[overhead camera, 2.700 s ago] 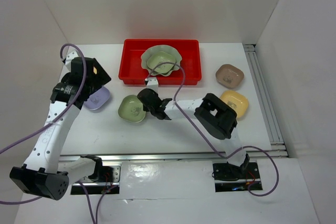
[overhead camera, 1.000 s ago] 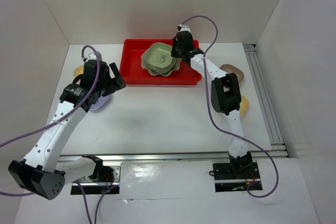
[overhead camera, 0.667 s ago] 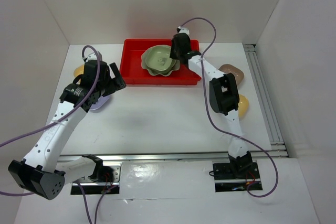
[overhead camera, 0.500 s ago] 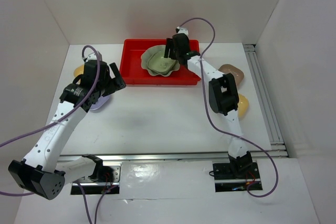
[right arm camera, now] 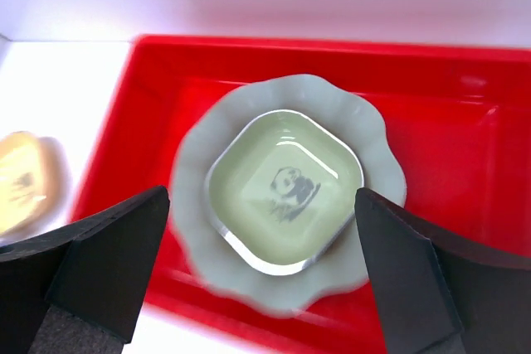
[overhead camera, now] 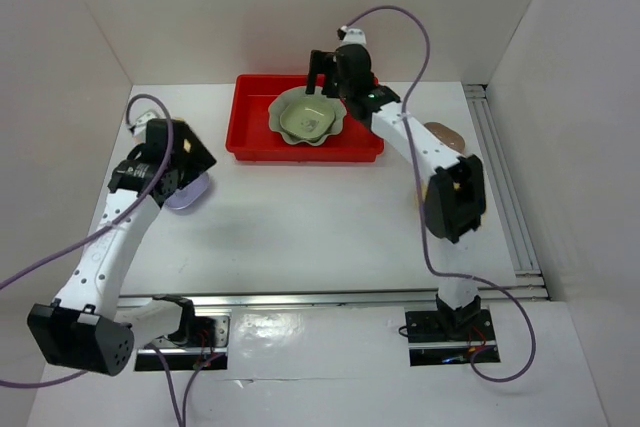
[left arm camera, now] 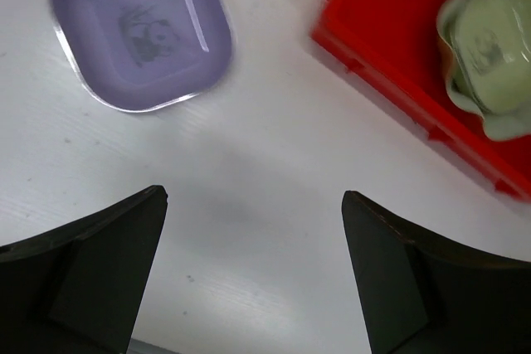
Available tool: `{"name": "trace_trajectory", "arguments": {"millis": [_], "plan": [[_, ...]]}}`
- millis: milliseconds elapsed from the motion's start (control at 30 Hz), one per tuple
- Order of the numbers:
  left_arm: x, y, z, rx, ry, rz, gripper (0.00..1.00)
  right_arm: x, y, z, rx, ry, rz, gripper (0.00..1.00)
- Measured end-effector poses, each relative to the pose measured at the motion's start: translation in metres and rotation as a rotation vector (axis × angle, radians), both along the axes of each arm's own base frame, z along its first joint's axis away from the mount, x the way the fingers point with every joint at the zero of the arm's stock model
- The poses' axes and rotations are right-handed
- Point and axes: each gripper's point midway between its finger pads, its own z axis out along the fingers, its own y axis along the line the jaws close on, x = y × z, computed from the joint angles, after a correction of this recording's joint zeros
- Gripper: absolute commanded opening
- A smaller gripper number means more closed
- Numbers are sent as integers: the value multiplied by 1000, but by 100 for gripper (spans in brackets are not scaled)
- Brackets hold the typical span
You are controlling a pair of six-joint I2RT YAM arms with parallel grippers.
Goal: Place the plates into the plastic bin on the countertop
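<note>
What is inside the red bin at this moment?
A pale green scalloped dish lies in the red bin, with a small green square dish nested in it. Anything under that small dish is covered.

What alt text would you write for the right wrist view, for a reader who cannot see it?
A small green square dish sits nested in a large pale green scalloped plate inside a red bin. The open right gripper holds nothing, its dark fingers framing the bottom corners; a yellow dish lies on the white countertop left of the bin.
</note>
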Motion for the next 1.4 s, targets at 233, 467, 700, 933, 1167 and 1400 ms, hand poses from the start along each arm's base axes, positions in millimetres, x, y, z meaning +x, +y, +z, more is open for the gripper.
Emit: {"name": "trace_trajectory", "arguments": {"millis": [233,467,700,933,1167,1400], "plan": [[-19,100,-85,-105,242,390,100,-120,-38,83,76,-128,80,100],[-20,136,-138,-230,382,555,100,-180,-25,36,91,-55,237,100],[3,140,-182,-321,447,576,95,-199,-10,20,89,-13,323,100],[3,140,-211,-353,516,609,51,-211,-13,44,108,-68,342,100],[24,140,-205,-392,459,599,0,-218,-19,67,126,-122,340,100],[19,142,-185,-359,437,595,0,-227,-41,95,133,-185,286,100]]}}
